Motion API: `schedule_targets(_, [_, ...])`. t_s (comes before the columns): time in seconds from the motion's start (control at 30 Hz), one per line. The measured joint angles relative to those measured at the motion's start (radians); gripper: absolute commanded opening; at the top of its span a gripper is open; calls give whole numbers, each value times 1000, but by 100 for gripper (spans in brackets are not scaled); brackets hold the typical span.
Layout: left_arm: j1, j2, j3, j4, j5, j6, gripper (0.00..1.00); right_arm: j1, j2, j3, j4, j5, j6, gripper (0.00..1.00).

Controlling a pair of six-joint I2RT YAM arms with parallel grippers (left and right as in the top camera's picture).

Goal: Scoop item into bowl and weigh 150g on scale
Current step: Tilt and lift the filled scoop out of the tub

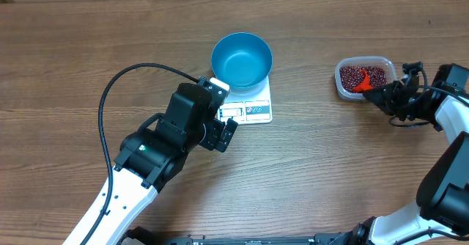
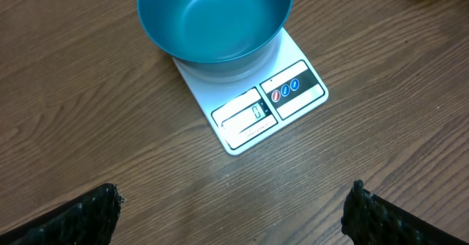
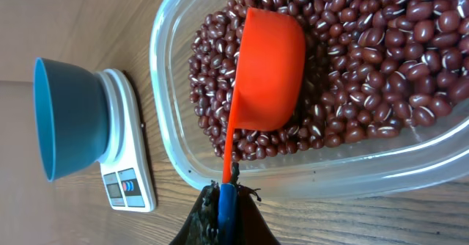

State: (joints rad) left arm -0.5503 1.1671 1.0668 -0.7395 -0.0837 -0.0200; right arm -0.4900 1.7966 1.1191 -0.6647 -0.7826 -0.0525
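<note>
The empty blue bowl [image 1: 242, 59] [image 2: 216, 17] stands on the white scale [image 1: 253, 111] [image 2: 267, 109] at the table's middle. My left gripper [image 1: 227, 135] [image 2: 234, 219] hovers just in front of the scale, open, with only bare table between its fingers [image 2: 88, 216]. At the right, my right gripper [image 1: 377, 94] [image 3: 227, 201] is shut on the handle of an orange scoop [image 1: 360, 83] [image 3: 267, 69]. The scoop's cup lies in the dark red beans [image 1: 364, 74] [image 3: 381, 54]. The right wrist view also shows the bowl [image 3: 66, 116] and scale [image 3: 128, 179], far off to the left.
The beans fill a clear plastic tub [image 1: 341, 86] [image 3: 165, 69] at the right side of the table. A black cable [image 1: 110, 98] loops over the wood left of the left arm. The rest in view is bare wooden tabletop.
</note>
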Motion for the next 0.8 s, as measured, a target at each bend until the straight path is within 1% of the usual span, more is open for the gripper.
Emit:
schedule_targets(0.3, [0,0,0,0,0,0,100,-16,0,-1,25,-61,0,4])
schedule_targets(0.8, [0,0,0,0,0,0,100,-104,0,-1,6,-191,-5,4])
